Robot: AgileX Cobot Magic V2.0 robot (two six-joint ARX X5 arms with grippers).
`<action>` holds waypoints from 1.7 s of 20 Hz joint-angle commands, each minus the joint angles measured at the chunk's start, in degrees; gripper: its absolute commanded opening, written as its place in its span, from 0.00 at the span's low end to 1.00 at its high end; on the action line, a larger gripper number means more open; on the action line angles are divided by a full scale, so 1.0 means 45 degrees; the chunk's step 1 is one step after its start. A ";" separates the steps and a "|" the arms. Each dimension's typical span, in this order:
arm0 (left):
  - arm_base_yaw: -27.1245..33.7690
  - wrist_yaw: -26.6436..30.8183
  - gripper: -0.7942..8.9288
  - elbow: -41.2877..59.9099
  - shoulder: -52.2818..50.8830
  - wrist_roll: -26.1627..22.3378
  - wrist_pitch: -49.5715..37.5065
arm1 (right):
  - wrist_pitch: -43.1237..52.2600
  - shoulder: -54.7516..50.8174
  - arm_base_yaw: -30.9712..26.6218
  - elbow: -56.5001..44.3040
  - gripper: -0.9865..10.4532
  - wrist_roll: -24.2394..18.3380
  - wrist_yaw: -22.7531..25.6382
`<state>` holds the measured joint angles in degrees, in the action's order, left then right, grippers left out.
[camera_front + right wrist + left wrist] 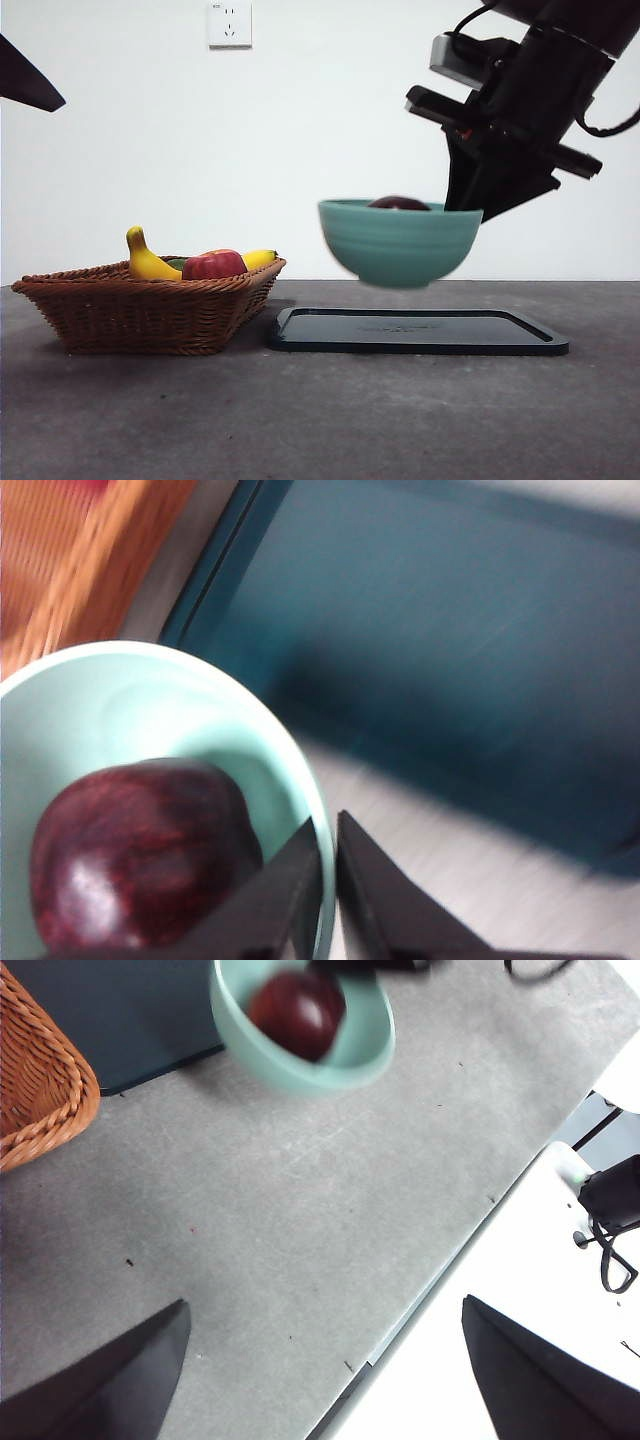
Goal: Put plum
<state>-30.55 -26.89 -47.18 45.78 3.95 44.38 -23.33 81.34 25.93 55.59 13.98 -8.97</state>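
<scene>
A dark maroon plum lies inside a teal bowl, and only its top shows over the rim in the front view. My right gripper is shut on the bowl's rim and holds the bowl in the air above the dark tray. In the left wrist view the bowl and plum appear far off. My left gripper stands open over bare table, well away from the bowl, with nothing between its jaws.
A wicker basket on the left holds a banana and a red apple. It sits close beside the tray's left end. The table's edge runs near the left gripper.
</scene>
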 commanded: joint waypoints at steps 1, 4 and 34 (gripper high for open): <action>-0.0063 -0.0019 0.52 -0.0121 0.0058 -0.0058 -0.0136 | 0.0126 0.0680 -0.0457 0.0850 0.09 0.0044 0.0010; -0.0058 -0.0019 0.52 -0.0121 0.0058 -0.0058 -0.0126 | 0.0121 0.1773 -0.1103 0.1904 0.09 -0.0136 0.0000; -0.0058 -0.0024 0.52 -0.0121 0.0058 -0.0058 0.0185 | -0.2200 -0.0233 -0.1375 0.3910 0.28 -0.0758 0.0189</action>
<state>-30.55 -26.89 -47.18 45.78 3.95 45.93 -33.63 79.72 19.38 72.16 11.68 -7.90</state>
